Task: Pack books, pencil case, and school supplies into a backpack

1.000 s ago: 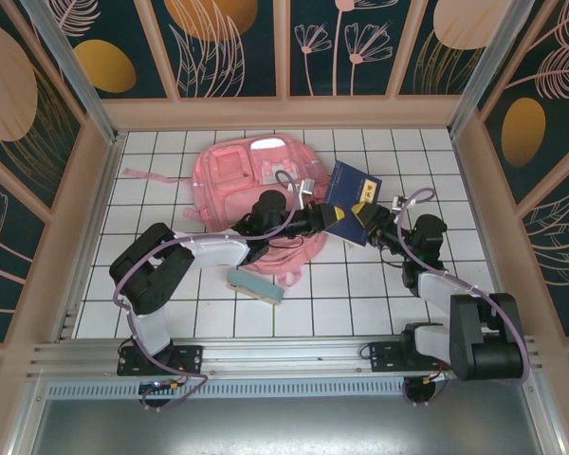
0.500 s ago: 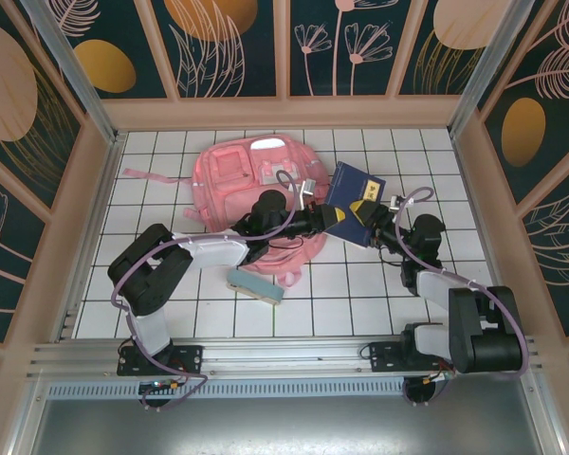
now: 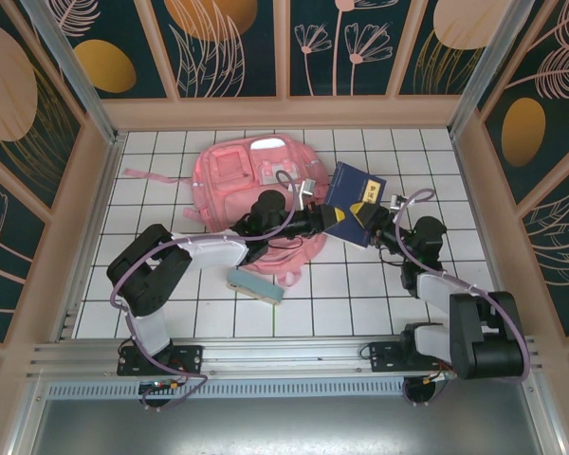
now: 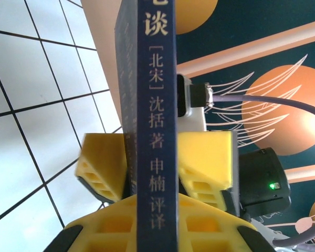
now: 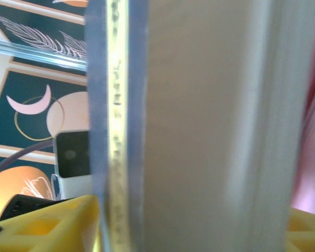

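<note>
1. navy book [image 3: 354,190] is clamped by the left gripper [image 4: 155,168], jaws narrow; held just right of the backpack [image 3: 237,175]
2. right gripper [image 3: 377,221] is placed around the book's other edge; gripped or not can't be told tbh
3. pencil case [image 3: 256,284] is seen by the backpack's near edge

Both arms reach forward and inward, grippers facing each other. The left gripper [image 3: 339,220] clamps a book [image 3: 351,190]; the right gripper [image 3: 379,226] has its fingers on either side of it, contact unclear.

Worktop [image 3: 171,303]: white tiles, dark grid lines.
Walls [image 3: 232,47]: teal panels, pale leaves, orange discs; far, left, right.
Rail [image 3: 266,353]: metal, near edge.
</note>
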You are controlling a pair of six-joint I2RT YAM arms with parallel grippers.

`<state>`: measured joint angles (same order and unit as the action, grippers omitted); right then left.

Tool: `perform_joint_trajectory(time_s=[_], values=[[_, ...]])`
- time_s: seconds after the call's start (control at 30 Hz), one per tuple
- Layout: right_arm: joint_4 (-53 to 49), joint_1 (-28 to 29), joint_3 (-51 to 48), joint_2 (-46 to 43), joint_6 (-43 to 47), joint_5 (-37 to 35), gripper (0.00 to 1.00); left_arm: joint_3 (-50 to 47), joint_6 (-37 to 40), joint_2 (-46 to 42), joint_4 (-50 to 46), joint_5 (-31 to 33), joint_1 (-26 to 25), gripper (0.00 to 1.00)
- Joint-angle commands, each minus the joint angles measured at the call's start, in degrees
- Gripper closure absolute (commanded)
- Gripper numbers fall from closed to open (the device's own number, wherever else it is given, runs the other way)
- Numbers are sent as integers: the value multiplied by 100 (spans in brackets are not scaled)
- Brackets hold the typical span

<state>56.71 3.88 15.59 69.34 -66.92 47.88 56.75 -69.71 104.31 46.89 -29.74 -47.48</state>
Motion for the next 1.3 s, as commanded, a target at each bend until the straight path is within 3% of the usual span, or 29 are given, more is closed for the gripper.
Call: perform_joint_trajectory(time_s=[0.0,0.17,0.23,0.3,0.37,0.4,0.5,0.53,0.6,0.67,0.73,0.97,1.27], values=[[13,43,83,-375,166,140,44,-59,63,77,413,-75,86,100],[-399,30,99,-640,367,-9,64,-68,80,133,428,-56,143,100],[-411,26,85,-644,368,-23,76,-208,88,166,429,-72,151,100],[-493,28,101,-643,370,-67,100,-207,96,168,431,-76,157,100],[-567,16,117,-656,406,-118,100,-209,130,169,396,-85,152,100],[-611,16,119,-658,420,-128,100,-200,177,151,334,-85,153,96],[-730,19,131,-679,504,-179,100,-139,501,49,-175,12,162,61],[-790,21,131,-702,543,-202,100,-138,714,-12,-531,104,163,54],[-1007,8,144,-772,666,-255,100,66,1266,-177,-1428,422,169,41],[-1322,-5,163,-870,842,-318,100,218,1909,-404,-2476,939,173,39],[-1638,-51,148,-1015,996,-383,100,411,2470,-551,-3448,1523,173,28],[-2424,-383,-161,-1608,1295,-620,100,854,3806,-530,-5485,3167,174,36],[-2442,-832,-454,-1875,1259,-280,100,858,4764,-517,-6304,4679,-263,52]])
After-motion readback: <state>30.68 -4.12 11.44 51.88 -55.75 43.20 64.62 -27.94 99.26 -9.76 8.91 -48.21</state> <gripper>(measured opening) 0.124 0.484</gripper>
